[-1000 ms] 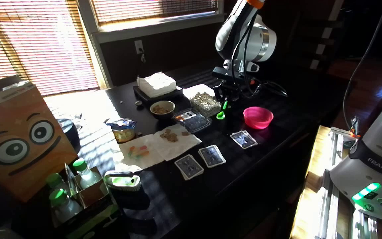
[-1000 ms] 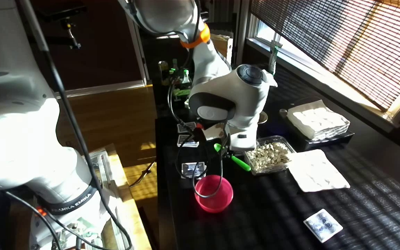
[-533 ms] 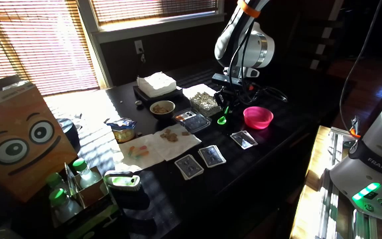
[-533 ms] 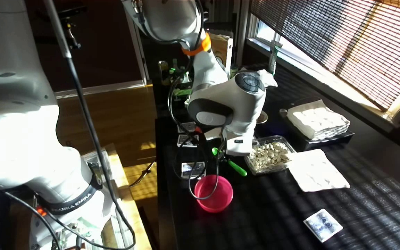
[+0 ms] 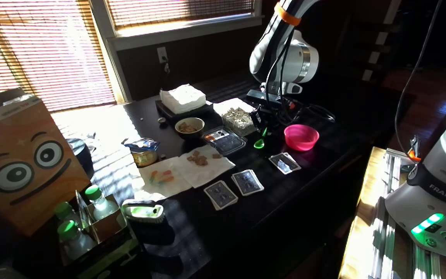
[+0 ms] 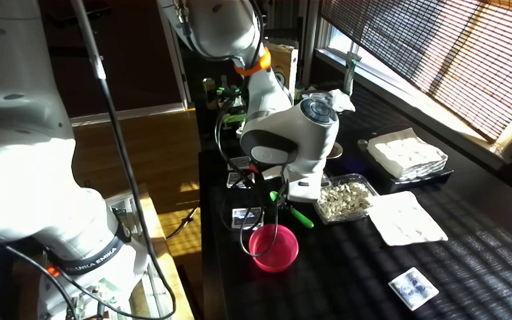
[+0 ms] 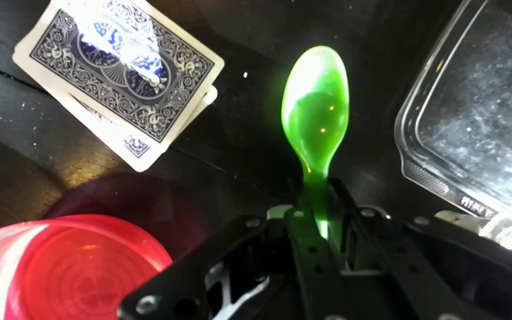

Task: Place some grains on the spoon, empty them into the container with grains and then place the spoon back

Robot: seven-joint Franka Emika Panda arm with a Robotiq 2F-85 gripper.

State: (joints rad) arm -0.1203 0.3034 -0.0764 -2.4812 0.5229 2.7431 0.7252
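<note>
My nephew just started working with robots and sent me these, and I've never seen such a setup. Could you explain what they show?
The machine is a white jointed robot arm ending in a black two-fingered gripper, much like a pincer. The two wide pictures look over a dark table from different places outside the robot; the close-up is taken from the arm's own wrist, looking down past the gripper.

On the table are a round pink plastic bowl, a square see-through plastic tray of pale grains, flat stacks of dark-backed playing cards and white paper napkins, among other things.

The gripper holds a small bright green plastic spoon by its handle; no grains show on the spoon.
</note>
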